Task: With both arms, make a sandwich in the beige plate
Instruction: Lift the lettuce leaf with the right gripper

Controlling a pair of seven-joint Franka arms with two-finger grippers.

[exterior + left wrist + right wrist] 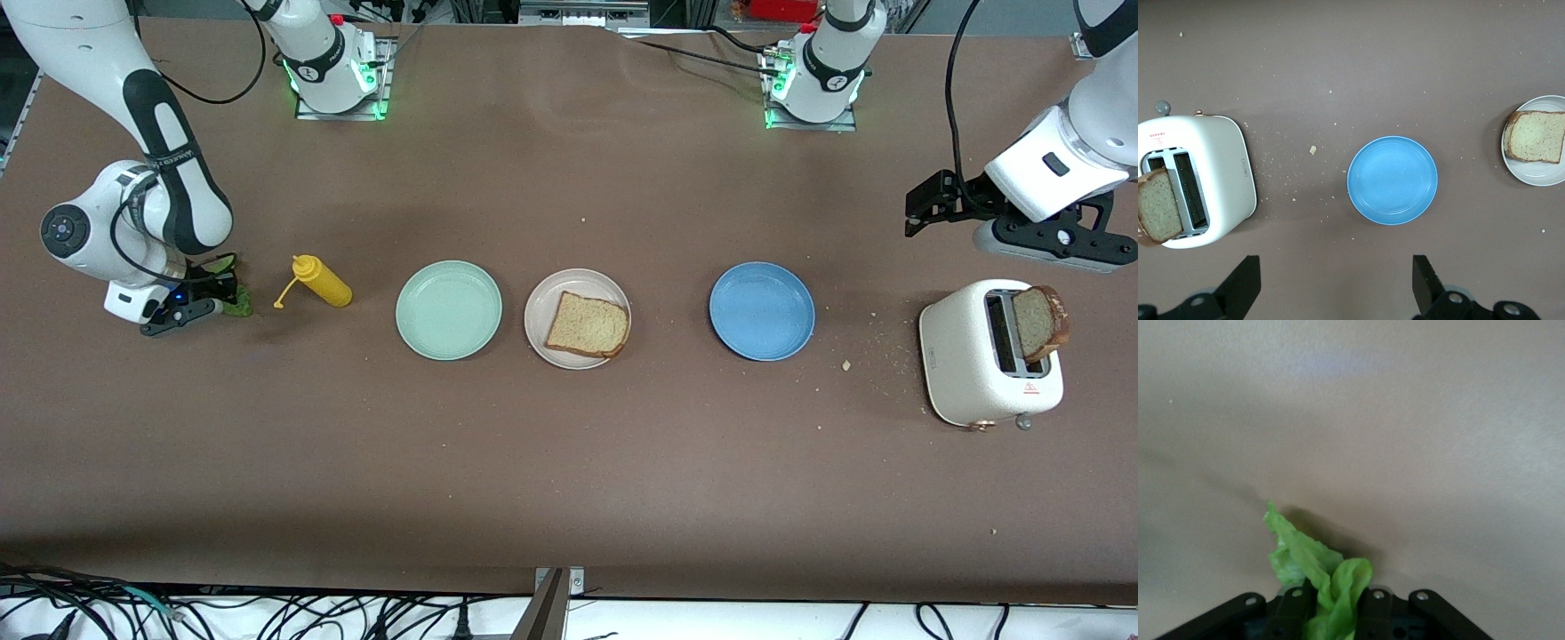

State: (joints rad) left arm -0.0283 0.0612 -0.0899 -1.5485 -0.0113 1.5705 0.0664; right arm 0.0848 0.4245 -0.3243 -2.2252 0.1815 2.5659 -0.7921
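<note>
The beige plate (540,307) sits mid-table and carries one toasted bread slice (589,324); both also show in the left wrist view, the plate (1537,176) and the slice (1537,137). A second slice (1037,320) stands tilted in the white toaster's (965,356) slot, and shows in the left wrist view (1158,208). My right gripper (220,293) is low at the table at the right arm's end, shut on the crinkled green lettuce leaf (1313,563), whose edge also shows in the front view (238,307). My left gripper (920,209) hangs open and empty over bare table by the toaster (1218,167).
A mint-green plate (449,309) lies beside the beige plate toward the right arm's end, a blue plate (762,311) toward the left arm's end. A yellow mustard bottle (322,281) lies on its side between the lettuce and the mint-green plate. Crumbs dot the table near the toaster.
</note>
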